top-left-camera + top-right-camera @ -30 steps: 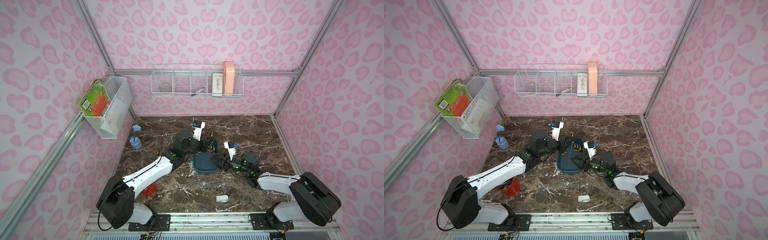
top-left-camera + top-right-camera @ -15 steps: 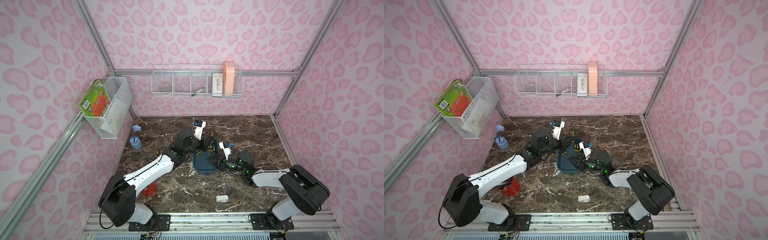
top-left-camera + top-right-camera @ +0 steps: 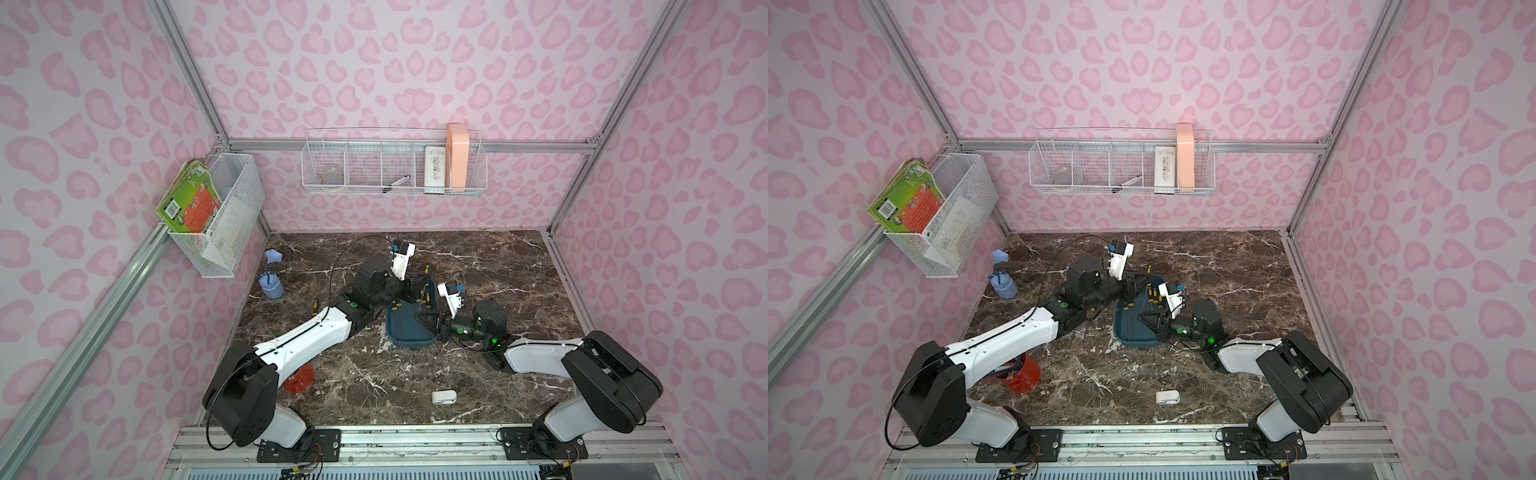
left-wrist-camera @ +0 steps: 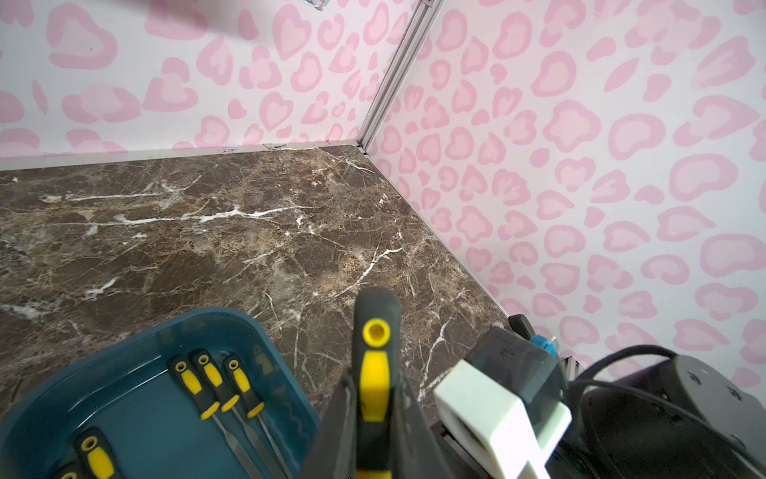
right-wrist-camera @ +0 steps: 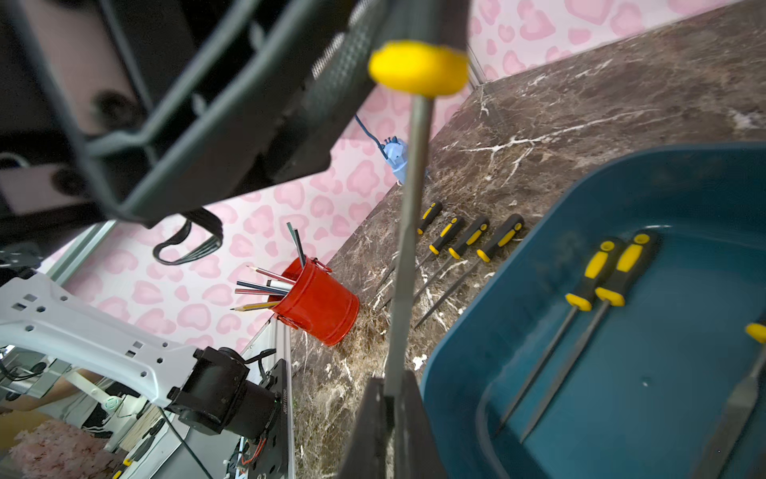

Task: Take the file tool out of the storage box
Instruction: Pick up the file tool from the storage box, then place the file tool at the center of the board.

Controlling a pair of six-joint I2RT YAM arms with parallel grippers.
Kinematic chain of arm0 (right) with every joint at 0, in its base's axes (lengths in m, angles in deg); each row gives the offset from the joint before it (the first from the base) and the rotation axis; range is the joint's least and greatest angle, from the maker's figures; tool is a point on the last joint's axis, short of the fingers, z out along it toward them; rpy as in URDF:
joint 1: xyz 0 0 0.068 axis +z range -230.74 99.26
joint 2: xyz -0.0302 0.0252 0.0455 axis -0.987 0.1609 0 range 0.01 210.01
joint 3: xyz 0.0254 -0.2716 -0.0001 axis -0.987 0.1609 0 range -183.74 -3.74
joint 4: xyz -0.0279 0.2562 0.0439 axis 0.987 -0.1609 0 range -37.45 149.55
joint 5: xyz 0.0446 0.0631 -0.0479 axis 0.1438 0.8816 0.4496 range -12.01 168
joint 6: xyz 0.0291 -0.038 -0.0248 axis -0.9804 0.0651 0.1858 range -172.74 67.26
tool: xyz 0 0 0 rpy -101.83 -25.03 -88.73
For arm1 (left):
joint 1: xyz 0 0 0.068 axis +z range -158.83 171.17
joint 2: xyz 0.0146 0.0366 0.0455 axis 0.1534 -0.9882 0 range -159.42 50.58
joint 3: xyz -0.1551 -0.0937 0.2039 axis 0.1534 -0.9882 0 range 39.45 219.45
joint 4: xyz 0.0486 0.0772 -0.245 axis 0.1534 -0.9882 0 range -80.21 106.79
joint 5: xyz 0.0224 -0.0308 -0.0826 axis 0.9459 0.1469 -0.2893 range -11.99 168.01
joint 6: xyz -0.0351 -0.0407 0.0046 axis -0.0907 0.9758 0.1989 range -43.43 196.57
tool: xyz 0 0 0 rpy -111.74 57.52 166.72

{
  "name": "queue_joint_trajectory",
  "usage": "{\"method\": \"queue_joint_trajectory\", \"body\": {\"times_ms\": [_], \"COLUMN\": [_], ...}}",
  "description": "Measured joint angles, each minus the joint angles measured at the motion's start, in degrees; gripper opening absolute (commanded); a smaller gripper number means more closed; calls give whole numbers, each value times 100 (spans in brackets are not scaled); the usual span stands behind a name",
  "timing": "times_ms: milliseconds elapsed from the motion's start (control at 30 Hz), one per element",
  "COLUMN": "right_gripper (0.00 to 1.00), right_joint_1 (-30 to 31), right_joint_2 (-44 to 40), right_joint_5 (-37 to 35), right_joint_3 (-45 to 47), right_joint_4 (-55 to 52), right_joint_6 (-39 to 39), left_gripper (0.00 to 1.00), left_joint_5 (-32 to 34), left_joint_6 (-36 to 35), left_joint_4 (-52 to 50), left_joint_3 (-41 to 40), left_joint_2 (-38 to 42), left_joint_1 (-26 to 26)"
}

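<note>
File (image 4: 375,365): aloft by the box (image 4: 215,314) rim, clear of it.
Right gripper (image 5: 389,394): had moved in and clamped tight on the shank.
Left gripper (image 4: 375,398): jaws flanked the handle; whether they gripped or had released, cannot tell.
Status: handover under way, removal nearly done.

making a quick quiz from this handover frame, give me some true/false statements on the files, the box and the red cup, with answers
1. The right gripper is shut on the metal blade of the held file. True.
2. The storage box is empty. False: several files lie in it.
3. Outside the box, four files lie side by side on the table. True.
4. The red cup is empty. False: it holds pencils.
5. The held file's handle sits between the fingers of the left gripper. True.
</note>
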Motion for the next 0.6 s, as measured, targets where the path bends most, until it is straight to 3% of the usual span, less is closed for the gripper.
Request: {"method": "queue_joint_trajectory", "body": {"times_ms": [67, 100, 300, 467, 600], "right_gripper": [0, 0, 0, 0, 0], "right_joint_1": [0, 0, 76, 280, -66], "right_joint_2": [-186, -273, -1182, -1921, -2087], "right_joint_5": [-72, -146, -929, -2229, -2938], "right_joint_3": [-4, -9, -55, -575, -914], "right_joint_4": [-313, -448, -2146, -4382, -5958], "right_joint_6": [96, 146, 525, 815, 955], "left_gripper": [55, 56, 58, 58, 58], "left_joint_5": [-55, -68, -76, 212, 315], "left_joint_6": [2, 9, 7, -57, -129], "left_joint_4": [-15, -37, -378, -925, -1200], "left_joint_3": [-9, -42, -254, -363, -382], "left_joint_2": [13, 50, 498, 931, 981], "left_joint_1": [-4, -9, -7, -7, -7]}}
